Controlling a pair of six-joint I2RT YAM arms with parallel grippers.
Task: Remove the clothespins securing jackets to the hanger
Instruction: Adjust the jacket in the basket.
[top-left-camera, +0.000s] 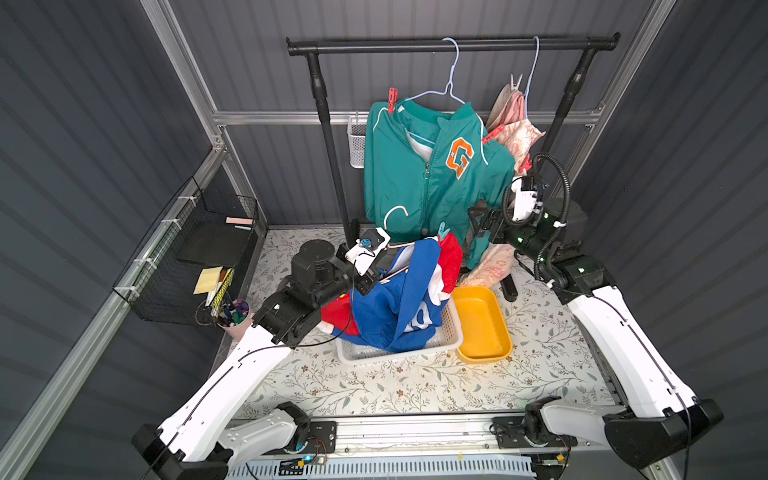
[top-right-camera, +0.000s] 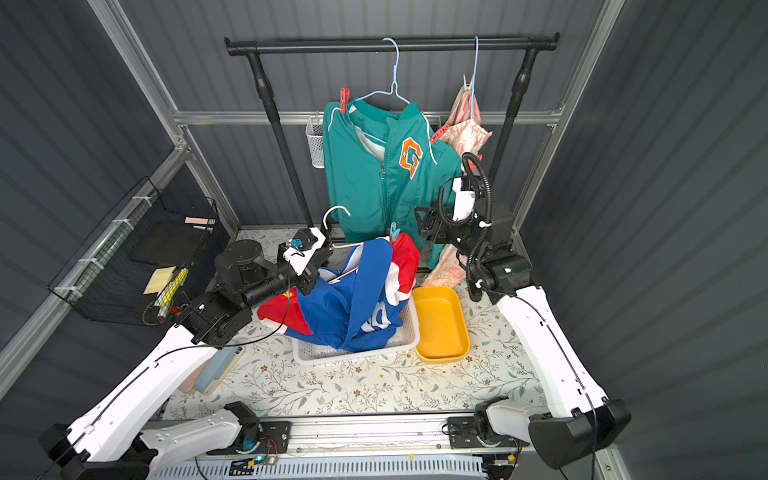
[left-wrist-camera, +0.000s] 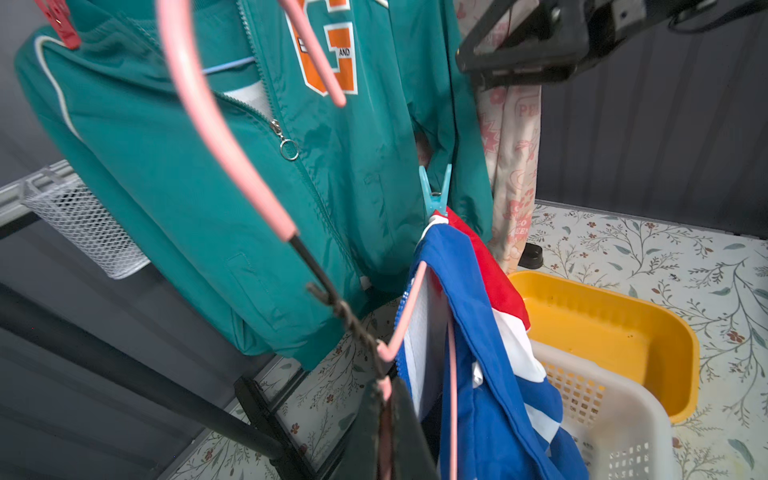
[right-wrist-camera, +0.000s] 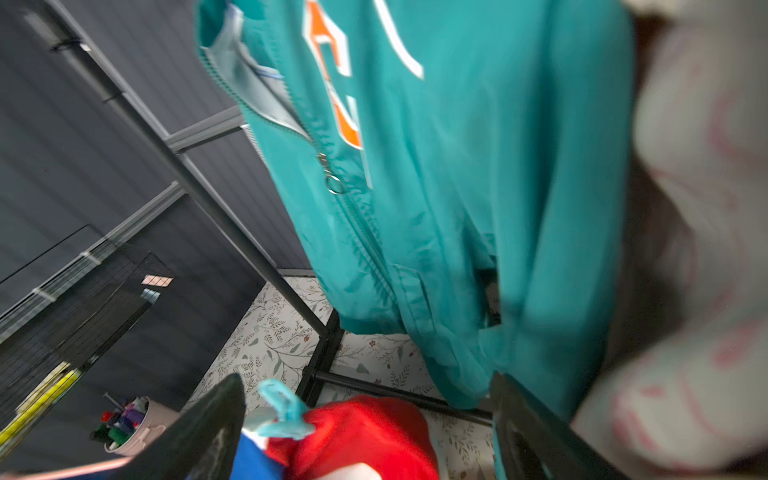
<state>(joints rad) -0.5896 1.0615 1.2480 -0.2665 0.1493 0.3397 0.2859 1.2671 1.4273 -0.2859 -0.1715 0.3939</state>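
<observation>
Left end effector (left-wrist-camera: 384, 399) clamped on pink hanger (left-wrist-camera: 232, 137), steadying blue jacket (top-left-camera: 399, 299) over white basket (top-left-camera: 415, 352). Right end effector (right-wrist-camera: 365, 386) wide open, empty. Teal clothespin (right-wrist-camera: 282, 409) on jacket shoulder, just left. Plan: shift left, straddle clip tails, squeeze, lift.

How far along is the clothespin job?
Done: blue jacket off the rail, sagging into the basket. In hand: left gripper holds its pink hanger; open right gripper hovers by its teal clothespin. Left: red clothespins on the teal jacket, red and whitish ones on the cream jacket.
</observation>
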